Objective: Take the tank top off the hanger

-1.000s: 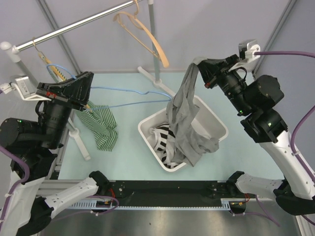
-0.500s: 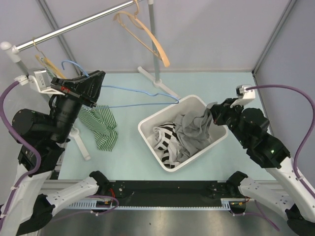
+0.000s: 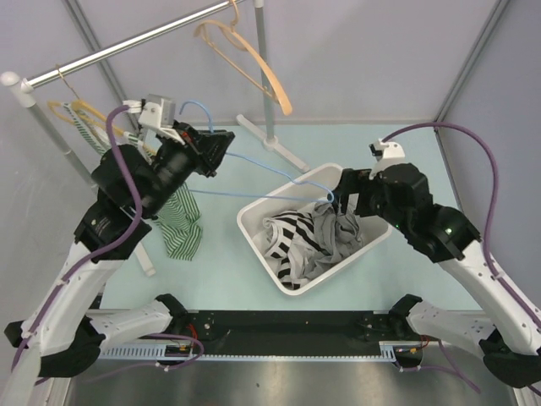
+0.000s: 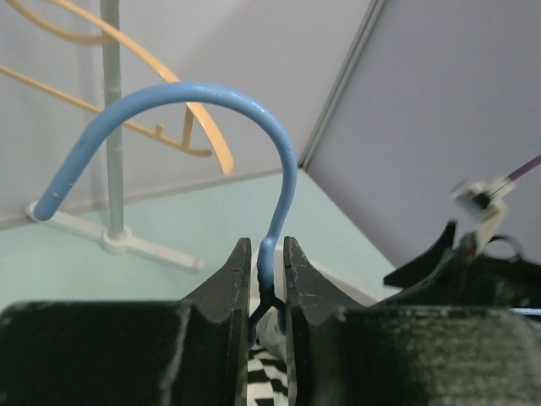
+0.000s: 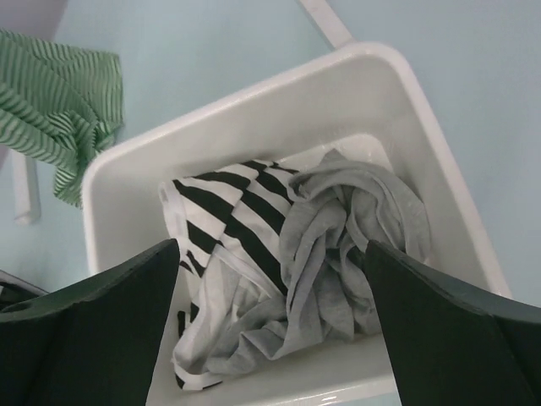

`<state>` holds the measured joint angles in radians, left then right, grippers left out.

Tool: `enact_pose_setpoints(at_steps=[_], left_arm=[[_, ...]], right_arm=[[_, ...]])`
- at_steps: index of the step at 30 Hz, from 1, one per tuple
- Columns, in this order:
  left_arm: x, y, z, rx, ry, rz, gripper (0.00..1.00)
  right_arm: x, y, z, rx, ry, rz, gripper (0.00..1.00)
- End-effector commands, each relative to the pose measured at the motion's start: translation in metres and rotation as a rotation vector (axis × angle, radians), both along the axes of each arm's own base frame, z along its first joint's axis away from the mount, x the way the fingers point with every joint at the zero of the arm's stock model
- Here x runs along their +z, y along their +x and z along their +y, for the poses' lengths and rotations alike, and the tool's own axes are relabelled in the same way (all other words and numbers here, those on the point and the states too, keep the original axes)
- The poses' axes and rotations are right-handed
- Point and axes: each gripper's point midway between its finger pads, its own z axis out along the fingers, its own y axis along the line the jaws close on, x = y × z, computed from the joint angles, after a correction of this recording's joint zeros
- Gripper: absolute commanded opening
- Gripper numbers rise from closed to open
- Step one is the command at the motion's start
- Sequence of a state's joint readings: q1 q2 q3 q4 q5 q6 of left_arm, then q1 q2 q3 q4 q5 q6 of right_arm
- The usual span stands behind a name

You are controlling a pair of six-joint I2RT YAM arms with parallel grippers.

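The grey tank top [image 5: 338,228] lies crumpled inside the white plastic bin [image 5: 254,93], soft jersey folded in ropes against a black-and-white striped garment [image 5: 228,228]. Directly above the bin hangs the right gripper [image 5: 270,247], jaws spread wide and holding nothing, so this arm is much the nearer. The thin blue wire hanger [image 4: 194,90] runs lengthwise from the bin's far rim out leftward to the left gripper [image 4: 267,245], whose jaws pinch its neck just under the hook. The hanger looks bare, free of the tank top.
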<state>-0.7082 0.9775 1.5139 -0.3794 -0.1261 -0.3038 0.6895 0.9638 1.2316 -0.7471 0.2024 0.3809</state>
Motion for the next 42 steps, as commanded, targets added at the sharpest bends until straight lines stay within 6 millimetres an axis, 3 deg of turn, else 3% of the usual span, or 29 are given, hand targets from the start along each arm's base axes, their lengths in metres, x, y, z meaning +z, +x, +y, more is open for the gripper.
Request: enact_pose_setpoints(at_steps=[1,4,9,13,14,17,25,27,32,33,37,40,41,42], left_arm=[[0.005,-0.011,-0.002,-0.055,0.040,-0.019,0.00],[0.000,-0.012,-0.005,-0.071,0.065,-0.017,0.00],[-0.011,-0.011,-0.011,-0.099,0.098,-0.006,0.00],[-0.016,-0.008,-0.015,-0.103,0.105,0.009,0.00],[-0.017,-0.008,-0.015,-0.103,0.106,0.012,0.00],[-0.016,-0.006,-0.017,-0.105,0.103,0.015,0.00],[-0.019,-0.004,-0.025,-0.130,0.101,0.032,0.00],[-0.020,-0.005,-0.025,-0.131,0.100,0.037,0.00],[-0.022,-0.005,-0.023,-0.126,0.101,0.038,0.00],[-0.023,-0.006,-0.023,-0.129,0.102,0.039,0.00],[-0.023,-0.010,-0.026,-0.157,0.110,0.028,0.00],[-0.019,-0.016,-0.026,-0.183,0.105,0.006,0.31],[-0.014,-0.020,-0.023,-0.184,0.095,-0.011,0.50],[-0.015,-0.021,-0.022,-0.181,0.094,-0.011,0.56]], right_arm=[[0.064,-0.019,-0.019,0.016,0.072,-0.145,0.98],[0.095,-0.040,-0.008,0.133,0.162,-0.203,0.98],[0.148,-0.084,0.028,0.441,0.329,-0.260,0.98],[0.162,-0.104,0.056,0.635,0.403,-0.237,0.94],[0.162,-0.114,0.062,0.705,0.420,-0.222,0.92],[0.156,-0.119,0.075,0.756,0.435,-0.183,0.81],[0.126,-0.123,0.100,0.759,0.370,-0.127,0.53],[0.116,-0.113,0.099,0.692,0.312,-0.119,0.39],[0.105,-0.100,0.091,0.585,0.248,-0.131,0.19],[0.104,-0.099,0.088,0.576,0.245,-0.132,0.04],[0.101,-0.091,0.080,0.510,0.228,-0.143,0.00],[0.101,-0.087,0.068,0.449,0.225,-0.167,0.00],[0.102,-0.086,0.065,0.433,0.228,-0.176,0.00],[0.103,-0.085,0.062,0.418,0.226,-0.184,0.00]])
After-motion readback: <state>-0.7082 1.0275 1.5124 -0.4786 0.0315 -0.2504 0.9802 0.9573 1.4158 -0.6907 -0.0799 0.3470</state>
